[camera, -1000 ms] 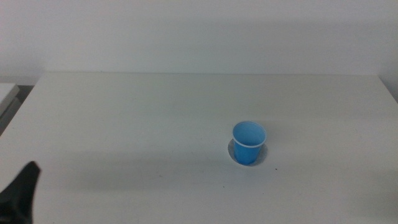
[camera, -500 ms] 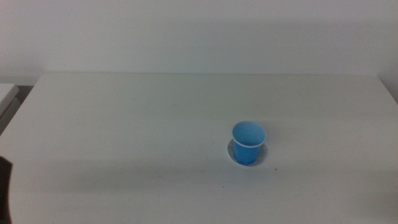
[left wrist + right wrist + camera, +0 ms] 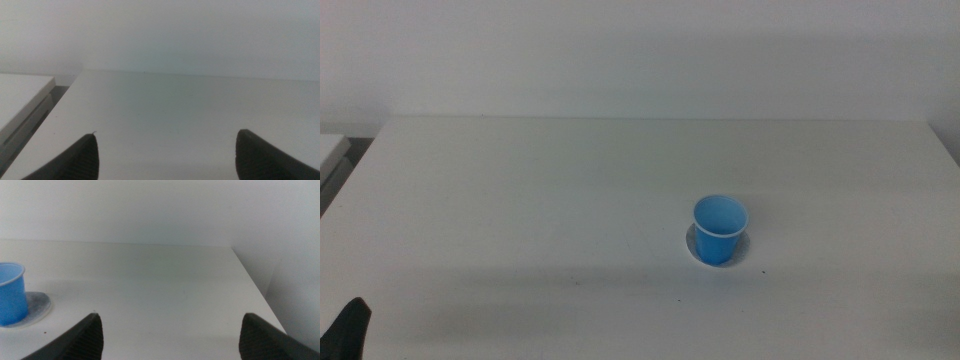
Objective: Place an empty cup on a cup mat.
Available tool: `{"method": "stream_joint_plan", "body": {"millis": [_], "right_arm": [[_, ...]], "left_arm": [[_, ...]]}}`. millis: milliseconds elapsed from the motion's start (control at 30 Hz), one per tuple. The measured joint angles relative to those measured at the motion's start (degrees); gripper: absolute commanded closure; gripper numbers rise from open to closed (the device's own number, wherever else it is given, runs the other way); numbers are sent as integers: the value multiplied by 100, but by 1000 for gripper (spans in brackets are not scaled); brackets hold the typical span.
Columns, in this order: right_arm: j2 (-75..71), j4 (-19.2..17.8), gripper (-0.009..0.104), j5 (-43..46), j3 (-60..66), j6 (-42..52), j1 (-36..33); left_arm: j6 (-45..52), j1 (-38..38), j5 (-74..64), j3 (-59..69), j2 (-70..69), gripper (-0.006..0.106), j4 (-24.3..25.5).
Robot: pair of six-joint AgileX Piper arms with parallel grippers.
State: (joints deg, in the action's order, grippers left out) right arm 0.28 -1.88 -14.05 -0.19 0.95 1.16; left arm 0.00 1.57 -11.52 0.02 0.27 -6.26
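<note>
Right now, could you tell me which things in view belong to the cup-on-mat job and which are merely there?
Belonging to the job:
- the cup, upright on the cup mat
- left gripper, jaws apart, at the table's near left corner
- right gripper, jaws apart, well clear of the cup

Merely there:
- the white table

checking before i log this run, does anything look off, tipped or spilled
Nothing stands out. The cup stands upright on the mat, a little off its centre. No spill shows. Both grippers, left and right, are open and away from it.
</note>
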Motion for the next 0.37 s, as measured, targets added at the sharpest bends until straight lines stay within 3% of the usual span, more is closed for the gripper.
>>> {"method": "stream_joint_plan", "body": {"millis": [367], "right_arm": [[0,0,2,0,0,0,0]], "left_arm": [[0,-2,-10,0,-4,7,626]]}}
